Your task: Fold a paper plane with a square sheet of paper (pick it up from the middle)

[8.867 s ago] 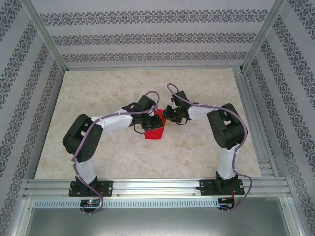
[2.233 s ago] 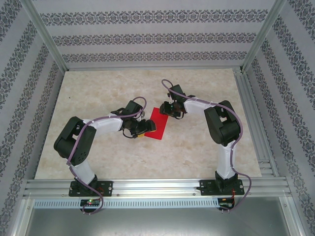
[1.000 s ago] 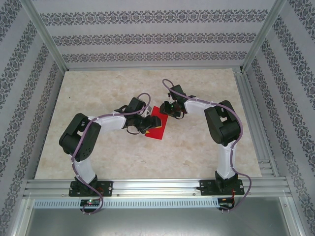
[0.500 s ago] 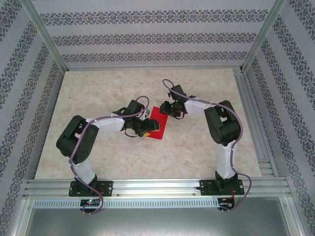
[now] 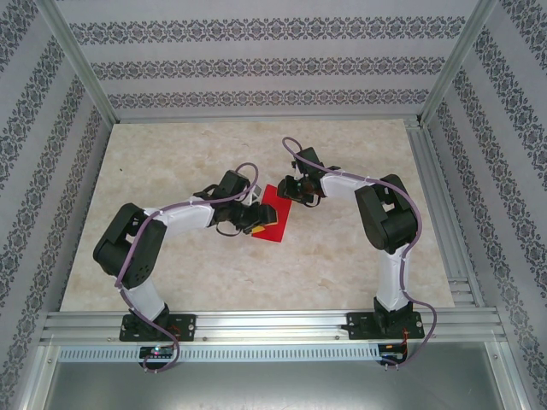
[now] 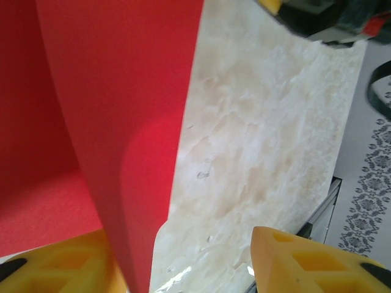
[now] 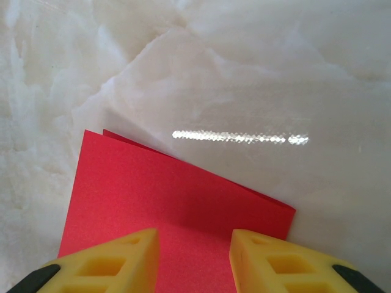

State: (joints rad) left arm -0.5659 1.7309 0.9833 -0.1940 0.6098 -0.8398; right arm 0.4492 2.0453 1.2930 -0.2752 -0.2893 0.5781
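The red square sheet of paper (image 5: 275, 215), already doubled, lies mid-surface (image 5: 171, 154). The left hand (image 5: 255, 220) has moved in from 9 o'clock and raised a layer, which now stands against one finger (image 6: 61, 265); its fingers are apart. The right hand (image 5: 291, 192), fingers apart, presses the 1 o'clock corner. The next fold seems to be starting

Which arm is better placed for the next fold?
Probably left: the left gripper has a lifted flap of the red paper between open jaws; the right gripper sits over its far edge.
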